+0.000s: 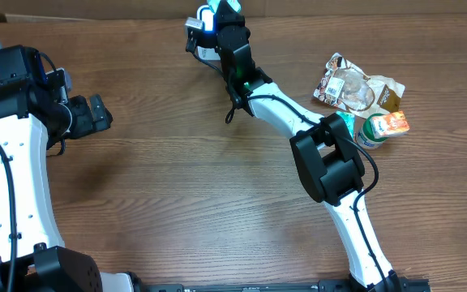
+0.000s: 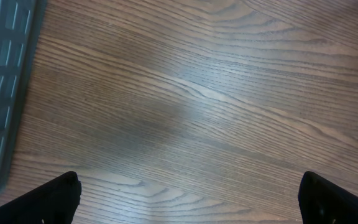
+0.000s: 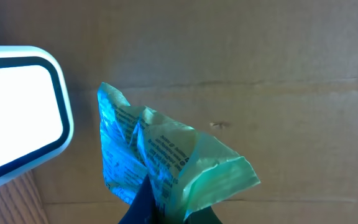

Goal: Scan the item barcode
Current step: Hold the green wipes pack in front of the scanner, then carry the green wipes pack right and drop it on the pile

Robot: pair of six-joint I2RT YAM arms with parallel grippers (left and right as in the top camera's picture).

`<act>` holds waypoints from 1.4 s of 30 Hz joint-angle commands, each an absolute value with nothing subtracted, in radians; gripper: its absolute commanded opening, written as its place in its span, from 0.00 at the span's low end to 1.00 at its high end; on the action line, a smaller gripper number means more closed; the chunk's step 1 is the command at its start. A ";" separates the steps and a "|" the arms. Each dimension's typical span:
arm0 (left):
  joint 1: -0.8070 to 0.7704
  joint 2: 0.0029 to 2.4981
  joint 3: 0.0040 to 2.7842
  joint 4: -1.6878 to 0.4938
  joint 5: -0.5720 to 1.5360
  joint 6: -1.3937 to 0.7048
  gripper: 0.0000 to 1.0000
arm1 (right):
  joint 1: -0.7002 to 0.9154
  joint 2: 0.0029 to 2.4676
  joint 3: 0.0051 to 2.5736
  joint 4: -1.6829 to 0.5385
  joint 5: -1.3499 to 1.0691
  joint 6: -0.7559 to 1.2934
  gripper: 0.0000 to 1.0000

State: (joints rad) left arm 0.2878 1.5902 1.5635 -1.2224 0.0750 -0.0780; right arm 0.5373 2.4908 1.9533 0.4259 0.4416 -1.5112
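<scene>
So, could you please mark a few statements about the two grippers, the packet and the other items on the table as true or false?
1. The right gripper is shut on a green packet. True.
2. The left gripper is holding an item. False: it is open and empty, above bare table.
3. In the right wrist view, the lit white scanner is to the left of the packet. True.
4. No other items lie on the table. False: a snack bag and a green and orange item lie near the right arm.
</scene>
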 commanded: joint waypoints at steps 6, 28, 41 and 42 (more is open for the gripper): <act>0.281 1.582 1.568 -1.222 0.078 -0.075 1.00 | 0.561 2.397 1.969 0.389 0.508 -1.295 0.04; 0.281 1.582 1.568 -1.222 0.078 -0.075 0.99 | 0.442 1.861 1.969 -1.012 -0.133 -0.040 0.08; 0.281 1.582 1.568 -1.222 0.078 -0.075 1.00 | 0.027 1.891 1.731 -0.987 -0.133 -0.115 0.11; 0.281 1.582 1.568 -1.222 0.078 -0.075 1.00 | 0.011 1.898 1.708 -0.966 -0.133 -0.132 0.11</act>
State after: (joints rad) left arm 0.2878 1.5902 1.5635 -1.2232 0.0750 -0.0780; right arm 0.0372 1.8793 1.7596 -1.0027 -0.1020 -0.0845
